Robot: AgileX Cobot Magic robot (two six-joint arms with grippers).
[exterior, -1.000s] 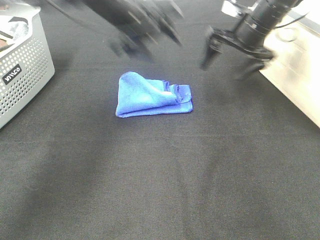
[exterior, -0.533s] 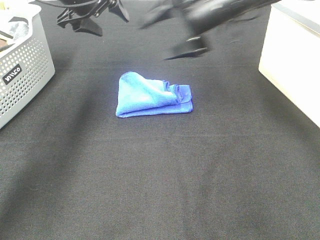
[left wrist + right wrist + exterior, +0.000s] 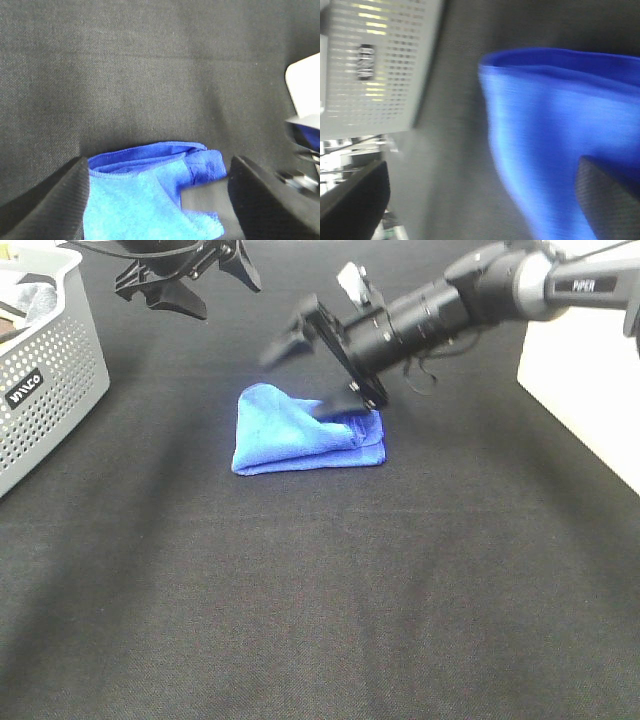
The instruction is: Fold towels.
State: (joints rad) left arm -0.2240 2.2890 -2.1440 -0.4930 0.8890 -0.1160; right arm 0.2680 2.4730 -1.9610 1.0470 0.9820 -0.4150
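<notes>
Towel (image 3: 305,430) sits bunched, roughly folded, on the black table cloth (image 3: 320,590), mid-table toward the far side; I also see it in the left wrist view (image 3: 150,195) and, blurred, in the right wrist view (image 3: 560,130). Far left, a grey perforated basket (image 3: 45,370) is cut off by the frame, its contents unreadable; it shows again smeared in the right wrist view (image 3: 375,65). My left gripper (image 3: 190,280) hovers high near the far edge, fingers spread wide, holding nothing, partly cropped. Right gripper (image 3: 320,365) reaches across the middle, jaws wide apart, one fingertip (image 3: 335,403) down at the towel's far right edge, the other blurred. I can't tell if it touches. At the right edge, a white block (image 3: 585,390) is cropped.
</notes>
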